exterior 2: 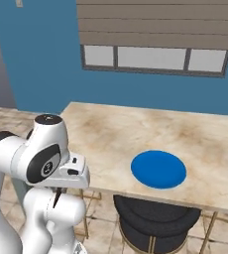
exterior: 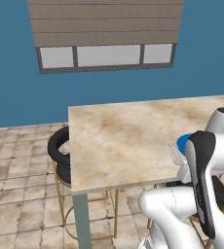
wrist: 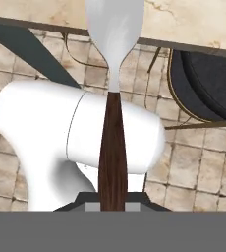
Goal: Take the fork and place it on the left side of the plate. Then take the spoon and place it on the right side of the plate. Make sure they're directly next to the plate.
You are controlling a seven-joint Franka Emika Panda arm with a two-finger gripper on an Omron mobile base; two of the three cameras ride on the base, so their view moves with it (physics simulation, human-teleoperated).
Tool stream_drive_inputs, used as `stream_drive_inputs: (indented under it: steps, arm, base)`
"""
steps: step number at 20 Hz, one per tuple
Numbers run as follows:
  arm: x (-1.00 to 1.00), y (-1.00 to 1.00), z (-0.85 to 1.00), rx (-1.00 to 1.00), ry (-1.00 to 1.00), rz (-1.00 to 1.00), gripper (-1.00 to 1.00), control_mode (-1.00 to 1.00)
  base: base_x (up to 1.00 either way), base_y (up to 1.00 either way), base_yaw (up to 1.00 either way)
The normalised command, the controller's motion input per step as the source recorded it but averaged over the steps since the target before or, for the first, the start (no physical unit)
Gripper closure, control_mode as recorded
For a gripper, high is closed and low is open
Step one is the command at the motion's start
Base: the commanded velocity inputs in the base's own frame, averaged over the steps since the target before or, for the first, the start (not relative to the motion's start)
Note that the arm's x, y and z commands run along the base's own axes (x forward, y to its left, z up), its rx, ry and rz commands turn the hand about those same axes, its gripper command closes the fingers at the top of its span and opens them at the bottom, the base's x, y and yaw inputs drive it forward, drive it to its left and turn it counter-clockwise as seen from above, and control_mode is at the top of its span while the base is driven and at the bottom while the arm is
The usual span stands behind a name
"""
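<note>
Closest in the hand view, gripper [wrist: 113, 206] clamped tight on the dark brown handle of the fork [wrist: 113, 147], with the pale silvery head pointing up toward the tabletop's near edge. Held out in the air, off the tabletop, over the tiled floor [wrist: 203, 167]. In the right base view, gripper [exterior 2: 57, 198] tucked low under the white arm, just in front of the near left corner of the tabletop [exterior 2: 111, 134], with a thin dark bit of the fork [exterior 2: 57, 199] poking down from it. Next, under the near edge, a black round stool [exterior 2: 153, 218] with gold legs. On the tabletop, the blue plate [exterior 2: 158, 169] lying flat close to the near edge, about midway along it. Farther back, a blue wall [exterior 2: 41, 54] and a window [exterior 2: 153, 59] with a brown blind [exterior 2: 155, 22] above.
</note>
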Motion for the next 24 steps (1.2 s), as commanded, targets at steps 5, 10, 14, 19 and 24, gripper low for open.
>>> stream_drive_inputs:
  steps: [5,10,14,19,24]
  arm:
    - [0.44,-0.23,0.01,0.03,-0.01,0.14,1.00,-1.00]
    - [0.61,-0.56,0.00,0.04,-0.01,0.09,1.00,-1.00]
    - [0.76,-0.23,0.00,0.02,0.00,0.00,1.00,-1.00]
    - [0.75,0.11,-0.13,0.00,0.01,-0.06,1.00,-1.00]
    - [0.68,0.23,-0.29,0.00,0.01,-0.14,1.00,-1.00]
  base:
    - [0.31,-0.07,0.12]
    - [0.00,0.00,0.00]
    - [0.00,0.00,0.00]
    - [0.00,0.00,0.00]
    - [0.00,0.00,0.00]
